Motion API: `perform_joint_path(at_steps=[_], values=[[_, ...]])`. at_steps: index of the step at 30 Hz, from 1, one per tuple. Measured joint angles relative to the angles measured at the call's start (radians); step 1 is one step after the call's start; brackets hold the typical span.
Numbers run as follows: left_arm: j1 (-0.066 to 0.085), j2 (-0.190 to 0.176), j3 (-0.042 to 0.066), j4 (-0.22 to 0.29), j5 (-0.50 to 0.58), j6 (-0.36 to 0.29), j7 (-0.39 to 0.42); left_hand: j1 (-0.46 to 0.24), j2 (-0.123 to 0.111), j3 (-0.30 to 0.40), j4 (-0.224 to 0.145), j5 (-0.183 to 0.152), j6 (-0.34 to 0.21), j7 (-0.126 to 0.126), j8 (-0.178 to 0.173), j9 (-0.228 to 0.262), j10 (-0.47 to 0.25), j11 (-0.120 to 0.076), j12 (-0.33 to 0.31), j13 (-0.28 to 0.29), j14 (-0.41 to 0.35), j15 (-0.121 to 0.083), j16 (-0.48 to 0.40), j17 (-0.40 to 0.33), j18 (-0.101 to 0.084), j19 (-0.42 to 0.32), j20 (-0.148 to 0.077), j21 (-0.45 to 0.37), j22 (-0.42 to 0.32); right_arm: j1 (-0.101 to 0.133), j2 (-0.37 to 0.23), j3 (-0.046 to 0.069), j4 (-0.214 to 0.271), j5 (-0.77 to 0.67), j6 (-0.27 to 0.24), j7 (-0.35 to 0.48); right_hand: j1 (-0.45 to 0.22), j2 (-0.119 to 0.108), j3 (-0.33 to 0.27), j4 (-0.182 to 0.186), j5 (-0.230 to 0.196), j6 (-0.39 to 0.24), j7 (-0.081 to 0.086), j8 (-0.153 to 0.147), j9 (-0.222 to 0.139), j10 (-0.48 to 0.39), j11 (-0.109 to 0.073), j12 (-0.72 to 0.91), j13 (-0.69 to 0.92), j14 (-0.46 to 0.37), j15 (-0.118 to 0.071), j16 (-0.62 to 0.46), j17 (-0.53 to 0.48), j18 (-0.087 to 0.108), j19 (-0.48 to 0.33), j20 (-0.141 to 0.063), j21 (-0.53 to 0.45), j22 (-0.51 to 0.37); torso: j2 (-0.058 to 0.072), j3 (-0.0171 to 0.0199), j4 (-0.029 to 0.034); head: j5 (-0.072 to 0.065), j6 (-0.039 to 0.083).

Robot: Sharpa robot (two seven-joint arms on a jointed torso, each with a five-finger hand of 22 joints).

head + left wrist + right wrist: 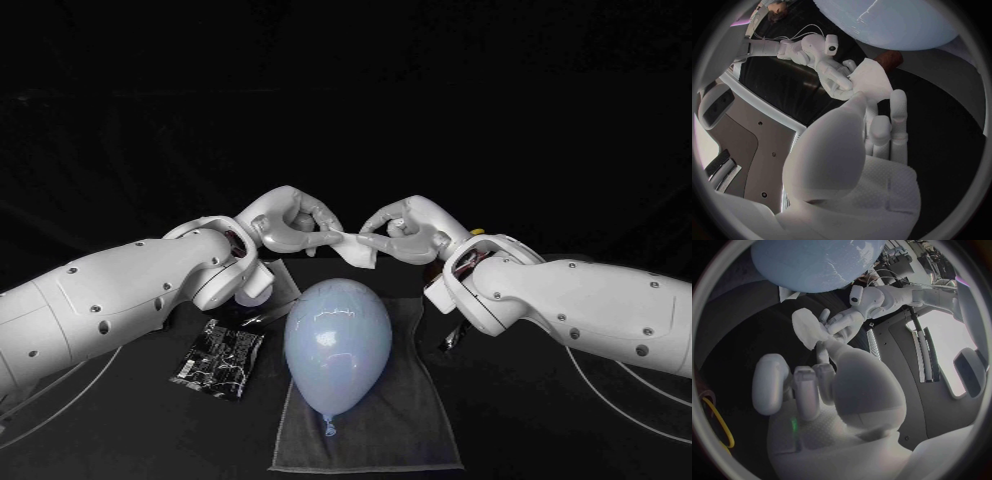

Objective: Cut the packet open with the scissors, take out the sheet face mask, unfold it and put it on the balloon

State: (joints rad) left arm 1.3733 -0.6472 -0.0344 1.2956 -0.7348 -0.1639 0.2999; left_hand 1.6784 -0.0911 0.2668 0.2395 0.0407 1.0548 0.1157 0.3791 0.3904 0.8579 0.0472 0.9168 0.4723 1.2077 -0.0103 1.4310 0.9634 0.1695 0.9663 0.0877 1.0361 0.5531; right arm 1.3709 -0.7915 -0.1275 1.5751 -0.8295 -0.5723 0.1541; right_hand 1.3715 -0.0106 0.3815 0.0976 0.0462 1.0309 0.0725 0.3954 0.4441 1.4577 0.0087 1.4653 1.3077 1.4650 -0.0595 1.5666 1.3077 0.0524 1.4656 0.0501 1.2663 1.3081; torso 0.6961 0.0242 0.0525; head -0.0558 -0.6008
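Head view: left hand (289, 225) and right hand (405, 228) both pinch sheet face mask (355, 254) between fingertips, at 12 o'clock of balloon (339, 338). Balloon long axis runs 12–6; hands equally near.

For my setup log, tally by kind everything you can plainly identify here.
Balloon: 1
Grey cloth: 1
Black packet: 1
Sheet face mask: 1
Hands: 2 (left hand, right hand)
Total: 6
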Motion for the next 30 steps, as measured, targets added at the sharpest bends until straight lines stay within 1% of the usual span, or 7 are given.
perform_joint_path(at_steps=[14, 17, 23, 24, 25, 28, 30], values=[[0.000, -0.003, 0.000, 0.000, 0.007, -0.017, -0.005, 0.015, -0.016, 0.015, -0.007, 0.000, 0.010, -0.006, 0.010, 0.000, 0.006, -0.006, 0.000, -0.004, 0.000, 0.000, 0.000, 0.015, -0.001, 0.000, 0.000, 0.013, 0.012, 0.000, -0.003, 0.000, -0.007, 0.017, 0.015, -0.013, 0.000, 0.000, 0.001, -0.001, 0.000, -0.002, 0.002, -0.001, 0.000, 0.000, 0.000, 0.000, 0.000, 0.000, 0.000, 0.001, 0.000, 0.000, 0.000, 0.000, 0.000, -0.001, 0.000, 0.0000, 0.0006, -0.002, 0.001], [0.000, -0.003, 0.000, 0.000, 0.014, -0.020, -0.005, 0.015, -0.016, 0.015, -0.007, 0.003, 0.010, -0.006, 0.013, 0.000, 0.013, -0.006, 0.000, -0.006, 0.004, -0.004, 0.000, 0.018, -0.001, 0.000, 0.000, 0.017, 0.016, 0.000, -0.003, 0.000, -0.007, 0.018, 0.019, -0.015, 0.000, 0.000, 0.001, -0.001, 0.000, -0.003, 0.002, -0.002, 0.000, 0.000, 0.000, 0.000, 0.000, 0.000, 0.000, 0.001, 0.000, 0.000, 0.000, 0.000, 0.000, -0.001, 0.000, -0.0001, 0.0006, -0.002, 0.000], [0.000, -0.005, 0.000, 0.001, 0.028, -0.025, -0.005, 0.020, -0.032, 0.034, -0.014, 0.003, 0.016, -0.011, 0.020, 0.000, 0.019, -0.012, -0.008, -0.011, 0.004, -0.004, 0.000, 0.021, -0.001, 0.000, 0.000, 0.029, 0.028, 0.000, -0.004, 0.000, -0.008, 0.020, 0.021, -0.020, 0.000, 0.000, 0.001, -0.001, -0.001, -0.002, 0.001, 0.003, 0.001, 0.000, 0.000, 0.000, 0.000, 0.000, 0.000, 0.001, 0.000, 0.000, -0.001, -0.002, 0.000, -0.001, 0.000, -0.0004, 0.0008, -0.003, 0.001], [0.000, -0.005, 0.000, 0.001, 0.029, -0.025, -0.004, 0.025, -0.040, 0.040, -0.018, 0.003, 0.016, -0.011, 0.020, 0.000, 0.020, -0.013, -0.011, -0.013, 0.005, -0.005, 0.000, 0.023, -0.001, 0.000, 0.000, 0.033, 0.031, 0.000, -0.004, 0.000, -0.009, 0.021, 0.021, -0.020, 0.000, 0.000, 0.001, -0.001, -0.001, -0.002, 0.001, 0.003, 0.001, 0.001, -0.001, 0.000, 0.000, 0.000, 0.000, 0.001, 0.000, 0.000, -0.001, -0.002, 0.000, -0.001, 0.000, -0.0004, 0.0009, -0.003, 0.001], [0.000, -0.005, 0.000, 0.002, 0.030, -0.025, -0.004, 0.026, -0.041, 0.043, -0.020, 0.003, 0.016, -0.011, 0.021, 0.012, 0.024, -0.013, -0.011, -0.015, 0.007, -0.007, 0.000, 0.023, -0.001, -0.003, -0.003, 0.035, 0.034, 0.000, -0.004, 0.000, -0.010, 0.023, 0.021, -0.022, 0.000, 0.000, 0.003, -0.003, -0.002, -0.002, 0.000, 0.003, 0.001, 0.002, -0.002, 0.000, 0.000, 0.000, 0.000, 0.001, 0.000, 0.000, 0.000, -0.003, 0.000, 0.000, 0.000, -0.0004, 0.0010, -0.003, 0.001], [0.000, -0.007, 0.000, 0.005, 0.031, -0.026, -0.002, 0.027, -0.047, 0.058, -0.024, 0.003, 0.020, -0.016, 0.030, 0.015, 0.026, -0.012, -0.016, -0.019, 0.008, -0.008, 0.000, 0.027, -0.001, -0.004, -0.004, 0.043, 0.042, 0.000, -0.003, 0.000, -0.016, 0.028, 0.019, -0.026, 0.000, 0.000, 0.004, -0.004, -0.003, -0.002, -0.001, 0.003, 0.001, 0.002, -0.002, 0.000, 0.000, 0.000, 0.000, 0.000, 0.000, 0.000, 0.000, -0.003, 0.000, 0.000, 0.000, -0.0004, 0.0010, -0.004, 0.001], [0.000, -0.009, 0.000, 0.008, 0.032, -0.026, -0.001, 0.026, -0.049, 0.071, -0.026, 0.003, 0.021, -0.017, 0.030, 0.034, 0.031, -0.013, -0.019, -0.022, 0.008, -0.008, 0.000, 0.030, -0.001, -0.006, -0.006, 0.051, 0.047, 0.000, -0.003, 0.000, -0.020, 0.035, 0.018, -0.030, 0.000, 0.000, 0.004, -0.004, -0.003, -0.002, -0.001, 0.003, 0.001, 0.002, -0.002, 0.000, 0.000, 0.000, 0.000, 0.000, 0.000, 0.000, 0.000, -0.004, 0.000, 0.000, 0.000, -0.0005, 0.0009, -0.005, 0.001]])
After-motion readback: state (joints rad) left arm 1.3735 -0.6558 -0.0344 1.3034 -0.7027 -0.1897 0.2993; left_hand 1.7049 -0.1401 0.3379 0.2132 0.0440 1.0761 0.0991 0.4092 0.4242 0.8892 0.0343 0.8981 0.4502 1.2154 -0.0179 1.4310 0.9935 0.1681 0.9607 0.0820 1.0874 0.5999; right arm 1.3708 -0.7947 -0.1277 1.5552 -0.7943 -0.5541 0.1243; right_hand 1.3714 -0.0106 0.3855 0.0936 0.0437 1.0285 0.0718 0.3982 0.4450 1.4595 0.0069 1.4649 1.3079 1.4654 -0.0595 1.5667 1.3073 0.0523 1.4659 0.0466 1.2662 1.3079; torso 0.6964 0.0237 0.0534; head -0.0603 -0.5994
